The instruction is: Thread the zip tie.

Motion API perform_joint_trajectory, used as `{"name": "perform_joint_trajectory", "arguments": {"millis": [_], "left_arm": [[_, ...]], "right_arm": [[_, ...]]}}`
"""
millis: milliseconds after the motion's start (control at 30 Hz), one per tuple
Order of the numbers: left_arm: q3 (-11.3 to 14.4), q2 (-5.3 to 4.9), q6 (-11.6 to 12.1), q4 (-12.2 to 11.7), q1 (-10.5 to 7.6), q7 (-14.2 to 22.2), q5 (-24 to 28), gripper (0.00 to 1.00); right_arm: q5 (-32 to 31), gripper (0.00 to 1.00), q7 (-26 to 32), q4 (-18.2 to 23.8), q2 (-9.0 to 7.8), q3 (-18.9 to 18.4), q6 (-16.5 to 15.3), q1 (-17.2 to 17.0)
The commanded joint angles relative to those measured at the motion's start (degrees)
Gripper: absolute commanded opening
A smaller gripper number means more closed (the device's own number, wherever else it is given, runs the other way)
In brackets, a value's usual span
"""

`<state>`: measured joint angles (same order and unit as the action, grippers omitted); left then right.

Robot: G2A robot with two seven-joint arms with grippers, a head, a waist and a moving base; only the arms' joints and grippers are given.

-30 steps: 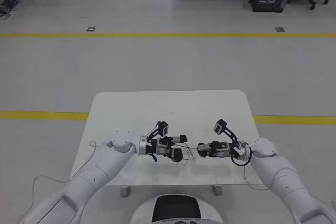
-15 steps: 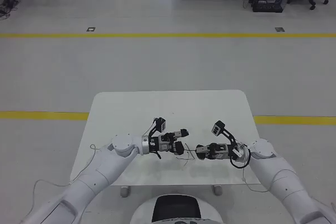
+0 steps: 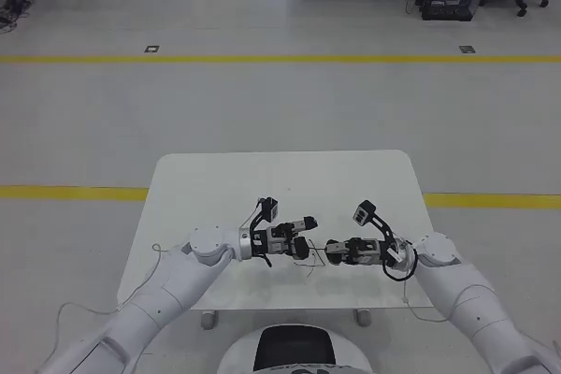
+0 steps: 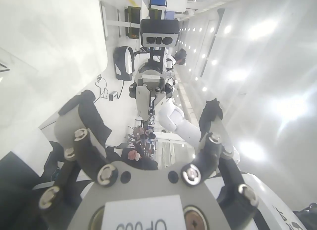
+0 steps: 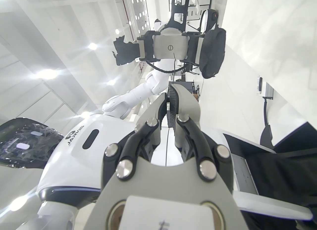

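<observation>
Zip tie [image 3: 310, 258] hangs in the air between my two hands, above the near part of the table [image 3: 262, 178]; the step in hand, as I judge it, is feeding its free tail into its own head. To do that well I want the right hand [image 3: 333, 251] to hold its pinch firm so the strap cannot twist; I want the left hand [image 3: 302, 236] to come in slowly and take the loose end close to its tip, since a grip far back leaves a floppy length that will miss the slot; small moves, one hand at a time, both ends lined up before any push. I cannot make out the head or the slot, so I would check alignment first.

It looks like a thin dark strap, bent rather than straight, very slight against the white top; the right hand is clenched on it, as far as I can tell, fingers nearly together; the left hand is released, fingers [image 4: 83, 107] spread wide with nothing between them, just beside the strap's other end.
</observation>
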<state>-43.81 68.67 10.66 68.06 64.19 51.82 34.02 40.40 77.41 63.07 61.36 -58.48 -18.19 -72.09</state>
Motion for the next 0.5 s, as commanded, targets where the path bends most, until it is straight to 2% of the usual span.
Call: {"name": "perform_joint_trajectory", "arguments": {"millis": [0, 267, 400, 467], "left_arm": [[0.2, -0.01, -0.4, 0.6, 0.35, -0.7, -0.4, 1.0], [-0.2, -0.41, -0.4, 1.6, 0.84, 0.0, -1.1, 0.99], [-0.4, -0.56, -0.4, 1.8, 1.05, 0.2, -1.0, 0.83], [-0.4, -0.6, -0.4, 1.8, 1.09, 0.3, -1.0, 0.81]], "right_arm": [[-0.5, 0.0, -1.8, 1.0, 0.02, 0.0, 0.4, -0.5], [-1.2, 0.0, -3.0, 2.6, -0.09, -0.6, 0.7, -1.3], [-1.4, 0.0, -3.2, 3.0, -0.09, -0.8, 0.7, -1.5], [-1.5, 0.0, -3.1, 3.2, -0.11, -1.0, 0.5, -1.7]]}}
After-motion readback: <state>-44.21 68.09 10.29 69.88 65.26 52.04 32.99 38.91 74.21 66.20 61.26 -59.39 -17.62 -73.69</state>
